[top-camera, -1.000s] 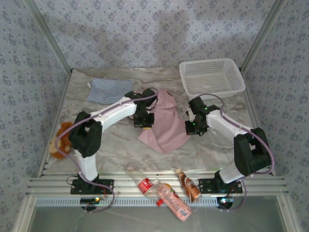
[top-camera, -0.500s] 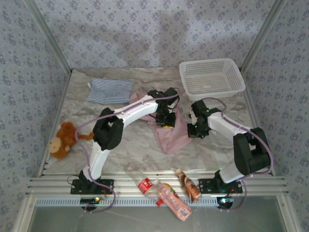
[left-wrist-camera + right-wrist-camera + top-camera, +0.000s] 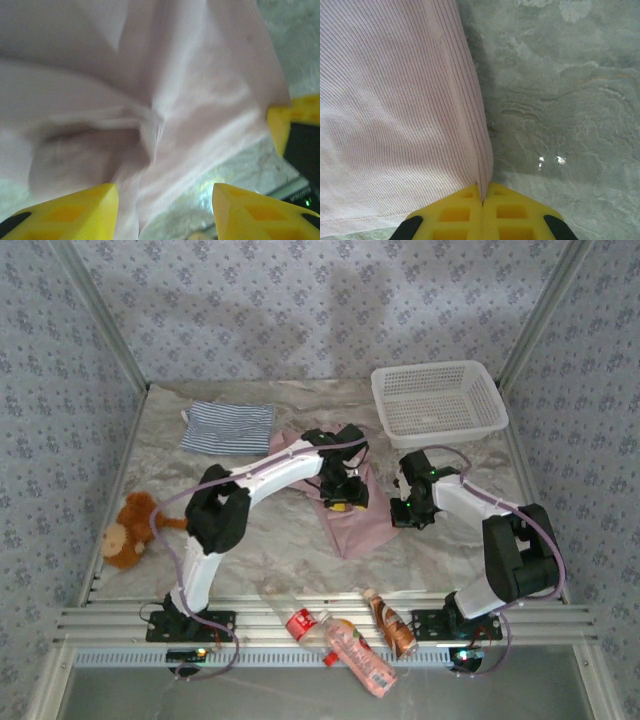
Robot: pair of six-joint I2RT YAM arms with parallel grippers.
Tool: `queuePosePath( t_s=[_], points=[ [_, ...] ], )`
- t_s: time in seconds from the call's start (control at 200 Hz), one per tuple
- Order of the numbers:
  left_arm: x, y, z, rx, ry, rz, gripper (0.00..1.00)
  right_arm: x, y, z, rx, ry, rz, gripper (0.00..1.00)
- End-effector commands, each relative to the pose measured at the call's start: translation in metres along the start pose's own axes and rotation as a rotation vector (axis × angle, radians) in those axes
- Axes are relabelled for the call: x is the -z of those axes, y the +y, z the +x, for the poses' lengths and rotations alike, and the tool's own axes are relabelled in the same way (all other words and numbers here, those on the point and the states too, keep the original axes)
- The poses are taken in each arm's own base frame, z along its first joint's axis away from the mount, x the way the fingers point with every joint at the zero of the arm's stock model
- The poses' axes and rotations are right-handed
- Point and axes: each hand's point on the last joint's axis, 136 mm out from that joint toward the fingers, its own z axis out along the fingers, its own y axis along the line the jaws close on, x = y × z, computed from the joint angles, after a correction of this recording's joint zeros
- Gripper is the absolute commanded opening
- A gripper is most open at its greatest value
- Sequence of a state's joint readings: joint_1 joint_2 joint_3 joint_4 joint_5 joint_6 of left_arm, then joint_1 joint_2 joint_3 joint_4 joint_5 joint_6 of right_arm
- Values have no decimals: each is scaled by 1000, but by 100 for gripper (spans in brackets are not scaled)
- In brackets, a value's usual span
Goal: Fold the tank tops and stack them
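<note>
- The right gripper (image 3: pixel 483 192), jaws closed, is pinching the edge of the pink tank top (image 3: pixel 345 515) mid-frame, probably anchoring it.
- The left gripper (image 3: pixel 165 200) is hovering open-jawed over its bunched fold.
- The striped tank top (image 3: pixel 228 427) is lying upper left.

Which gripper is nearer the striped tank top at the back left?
Left. The left gripper is open over the pink top, just front-right of the striped top; the right gripper, shut on the pink top's right edge, is farther right.

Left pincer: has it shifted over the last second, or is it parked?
Yes. The left pincer swung right, away from the striped tank top and toward the white basket, now above the pink tank top.
</note>
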State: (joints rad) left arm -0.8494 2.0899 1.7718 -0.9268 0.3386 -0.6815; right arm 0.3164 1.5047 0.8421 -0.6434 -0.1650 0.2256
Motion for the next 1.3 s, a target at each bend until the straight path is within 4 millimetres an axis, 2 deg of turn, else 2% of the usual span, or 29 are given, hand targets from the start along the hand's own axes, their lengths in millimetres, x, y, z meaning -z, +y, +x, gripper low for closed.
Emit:
queuePosePath(
  t_s=[0.0, 0.045, 0.12, 0.225, 0.3, 0.42, 0.78, 0.989, 1.134, 1.294],
  points=[
    [29, 16, 6, 3, -56, -15, 52, 1, 0, 4, -20, 1, -12, 5],
    [26, 30, 10, -16, -44, -55, 52, 1, 0, 3, -18, -1, -13, 5],
    [21, 37, 11, -91, -45, -82, 52, 1, 1, 1, -14, -7, -16, 5],
    [9, 51, 5, -240, -61, -142, 52, 2, 1, -1, -10, -14, -14, 5],
    [0, 59, -2, -262, -50, -141, 51, 3, 1, -3, -7, -18, -12, 5],
    [-9, 52, -6, -280, -39, -85, 50, 5, 0, 1, -10, -12, -11, 5],
    [-39, 43, -2, -273, 23, -47, 46, 8, 0, -4, -7, -29, -8, 5],
    [-39, 21, -1, -276, 13, -13, 38, 9, -1, -3, -5, -29, -6, 5],
    [-32, 19, -2, -272, -6, -25, 27, 10, 0, -3, -5, -32, -11, 4],
    [-16, 19, -8, -266, -56, -44, 16, 10, 1, -5, -1, -38, -15, 4]
  ],
)
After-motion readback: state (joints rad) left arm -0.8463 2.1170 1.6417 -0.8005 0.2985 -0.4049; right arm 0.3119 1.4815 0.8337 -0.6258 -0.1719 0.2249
